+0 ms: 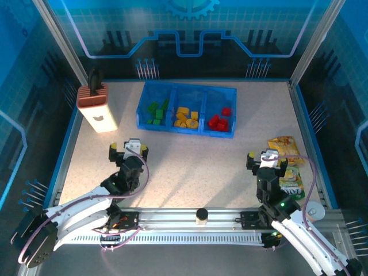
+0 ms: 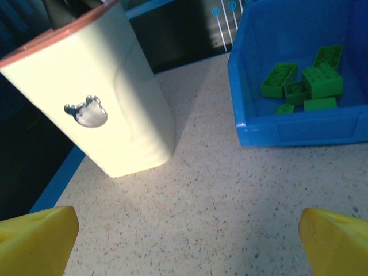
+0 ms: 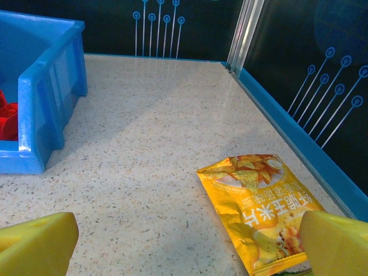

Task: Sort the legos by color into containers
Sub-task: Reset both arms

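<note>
The containers are three joined compartments of a blue tray [image 1: 184, 130] at the back centre of the table. Green legos [image 1: 156, 112] lie in the left one, yellow-orange legos [image 1: 186, 117] in the middle, red legos [image 1: 219, 119] in the right. My left gripper [image 1: 127, 150] stands open raised over the table, in front of the tray's left end. In the left wrist view, my left gripper [image 2: 190, 241] has bare table between its yellow fingers, with the green legos [image 2: 305, 83] ahead. My right gripper [image 1: 267, 158] is open beside the snack bag. In the right wrist view, my right gripper [image 3: 190, 241] holds nothing, and red legos [image 3: 7, 118] show at the left edge.
A white and brown knife block [image 1: 96, 106] lies at the back left, close to the tray; it looms large as the knife block [image 2: 98, 98] in the left wrist view. A yellow snack bag [image 3: 259, 201] lies on the table's right side, with a green packet [image 1: 292, 184] nearer.
</note>
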{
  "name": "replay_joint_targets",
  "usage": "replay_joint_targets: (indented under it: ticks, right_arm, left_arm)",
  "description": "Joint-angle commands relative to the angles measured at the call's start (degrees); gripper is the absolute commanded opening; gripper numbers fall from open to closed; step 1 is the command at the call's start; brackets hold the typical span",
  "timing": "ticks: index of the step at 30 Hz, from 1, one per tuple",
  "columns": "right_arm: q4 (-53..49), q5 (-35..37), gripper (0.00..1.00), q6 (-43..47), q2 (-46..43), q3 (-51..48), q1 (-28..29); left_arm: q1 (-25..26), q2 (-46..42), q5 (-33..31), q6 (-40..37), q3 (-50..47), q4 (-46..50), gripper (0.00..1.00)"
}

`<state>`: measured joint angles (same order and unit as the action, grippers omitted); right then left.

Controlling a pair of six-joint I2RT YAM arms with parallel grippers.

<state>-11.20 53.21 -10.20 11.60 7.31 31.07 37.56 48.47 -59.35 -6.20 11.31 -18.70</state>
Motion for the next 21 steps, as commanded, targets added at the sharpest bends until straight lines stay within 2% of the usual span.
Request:
replay_joint_targets:
  ticks: [1, 11, 21]
  right_arm:
    - [4.75, 1.47, 1.00, 0.92, -0.18, -0.89, -0.65]
    - [7.63, 1.10, 1.00, 0.52, 0.18, -1.90, -2.71]
    - [13.44, -2.68, 1.00, -0.64, 1.54, -3.97, -8.80]
  left_arm:
    - [-0.76, 0.05, -0.49, 2.42, -0.50, -0.65, 0.99]
    - [-2.25, 0.85, -0.15, 3.12, -0.12, -0.83, 0.99]
    - [-3.71, -2.27, 0.28, 3.03, -1.93, -2.81, 0.99]
